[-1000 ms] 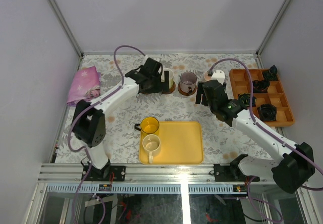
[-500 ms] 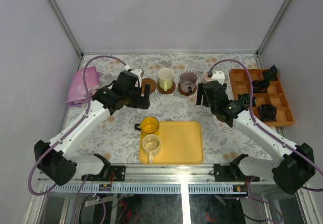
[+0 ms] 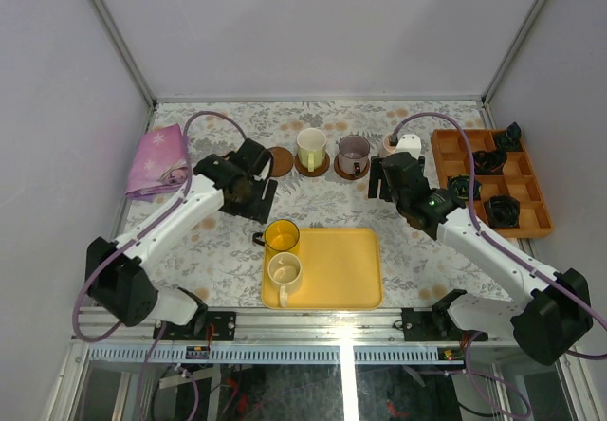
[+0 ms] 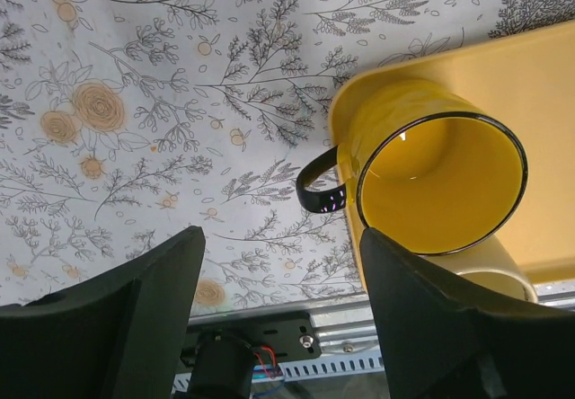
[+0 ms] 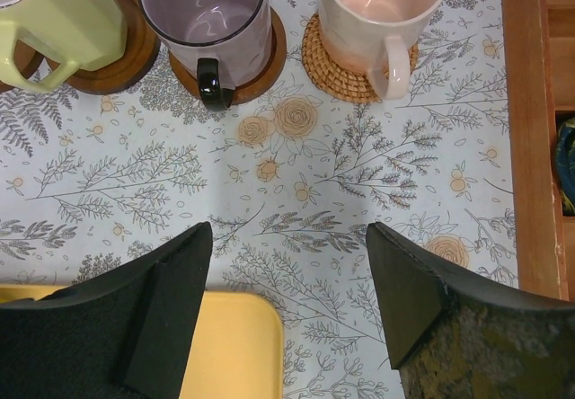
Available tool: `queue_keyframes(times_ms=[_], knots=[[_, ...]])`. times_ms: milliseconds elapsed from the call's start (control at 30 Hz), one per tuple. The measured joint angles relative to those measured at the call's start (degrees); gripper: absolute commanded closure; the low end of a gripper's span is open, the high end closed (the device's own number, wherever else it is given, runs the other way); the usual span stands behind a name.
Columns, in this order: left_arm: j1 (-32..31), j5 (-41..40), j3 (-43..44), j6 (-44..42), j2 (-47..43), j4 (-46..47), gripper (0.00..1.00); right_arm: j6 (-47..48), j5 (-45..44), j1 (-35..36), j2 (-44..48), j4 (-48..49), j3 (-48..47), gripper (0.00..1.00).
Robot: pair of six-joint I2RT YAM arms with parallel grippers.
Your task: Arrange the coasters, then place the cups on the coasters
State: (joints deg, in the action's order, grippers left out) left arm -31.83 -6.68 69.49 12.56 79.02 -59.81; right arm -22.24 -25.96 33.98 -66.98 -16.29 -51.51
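Note:
Along the back stand an empty dark brown coaster (image 3: pixel 278 161), a cream cup (image 3: pixel 311 146) on a dark coaster (image 5: pixel 117 57), a grey-purple cup (image 5: pixel 207 13) on a dark coaster (image 5: pixel 247 65), and a pale pink cup (image 5: pixel 377 8) on a woven tan coaster (image 5: pixel 350 62). The yellow cup (image 4: pixel 436 183) and a second cream cup (image 3: pixel 285 271) stand on the yellow tray's left side. My left gripper (image 4: pixel 283 318) hovers open just left of the yellow cup's black handle (image 4: pixel 319 190), holding nothing. The right gripper (image 5: pixel 287 300) is open over bare cloth, nearer than the purple and pink cups.
The yellow tray (image 3: pixel 337 269) lies at the near middle. An orange divided tray (image 3: pixel 526 217) with small black objects sits at the right. A pink folded cloth (image 3: pixel 156 160) lies at the back left. Metal frame rails run along the near edge.
My left arm left the cream cup on its coaster and swung back toward the near side, arriving beside the yellow cup. Its jaws narrowed a little. The right arm stayed still.

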Motion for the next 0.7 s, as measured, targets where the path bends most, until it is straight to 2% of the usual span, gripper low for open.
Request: queue_keyframes(times_ms=[333, 533, 700], knots=[[-1.20, -0.63, 7.28, 2.51, 9.40, -6.93, 0.31, 0.42, 0.02, 0.00, -0.04, 0.31, 0.04, 0.23], [-5.01, -1.99, 11.78, 5.31, 12.63, -13.09, 0.29, 0.48, 0.09, -0.02, -1.09, 0.31, 0.04, 0.23], [-7.61, -4.76, 11.37, 8.04, 14.16, -17.88, 0.28, 0.46, 0.20, -0.02, -1.88, 0.33, 0.04, 0.23]])
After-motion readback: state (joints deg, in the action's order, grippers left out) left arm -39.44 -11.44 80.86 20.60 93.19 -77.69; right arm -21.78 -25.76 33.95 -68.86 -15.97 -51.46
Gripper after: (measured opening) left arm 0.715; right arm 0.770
